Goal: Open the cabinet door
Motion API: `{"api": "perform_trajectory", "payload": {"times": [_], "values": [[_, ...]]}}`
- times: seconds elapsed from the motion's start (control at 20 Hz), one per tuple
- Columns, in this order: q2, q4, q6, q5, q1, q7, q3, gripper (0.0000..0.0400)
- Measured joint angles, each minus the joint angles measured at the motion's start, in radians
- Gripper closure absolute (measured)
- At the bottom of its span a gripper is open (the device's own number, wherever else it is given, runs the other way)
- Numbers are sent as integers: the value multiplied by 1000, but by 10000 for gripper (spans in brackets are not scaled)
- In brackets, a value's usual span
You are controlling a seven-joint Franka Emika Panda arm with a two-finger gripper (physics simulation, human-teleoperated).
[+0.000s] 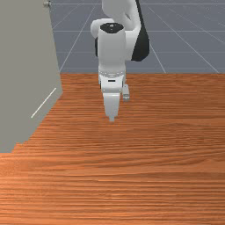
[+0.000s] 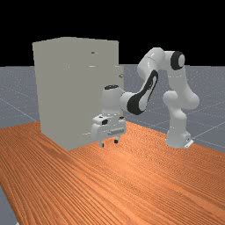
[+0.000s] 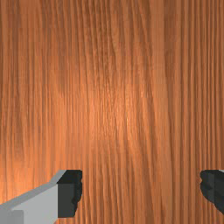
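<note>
Grey cabinet [image 2: 55, 88], upright on the table [image 2: 136, 189] at the far view's left; its door cannot be singled out, and its contents are hidden. The gripper [image 2: 109, 143] hangs apart from it, jaws spread wide and empty, presumably readied for an approach.

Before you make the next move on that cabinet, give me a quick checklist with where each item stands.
1. Gripper open: ok, fingers wide apart.
2. Cabinet upright on the table: ok.
3. Gripper up against the cabinet: not ok, the front view shows a gap.
4. Small knob-like fitting gripped: not ok, it sits well above the fingers in the far view.
5. Cabinet fully shut: cannot tell.
</note>
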Motion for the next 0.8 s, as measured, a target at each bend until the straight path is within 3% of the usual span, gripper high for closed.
{"api": "perform_trajectory", "payload": {"times": [0.05,0.1,0.2,0.25,0.3,0.4,0.55,0.8], "values": [[-1,-5,-12,-17,4,8,-10,151],[-7,-19,-22,-23,4,31,-21,92],[-16,-31,-32,-28,0,53,-33,34],[-179,-229,-93,-14,5,286,-37,175],[-356,-352,-150,16,8,505,-35,262],[-548,-469,-182,79,-13,930,-17,348],[-637,-544,-167,134,-54,1273,-1,388],[-833,-619,-184,156,-80,1352,-11,399]]}}
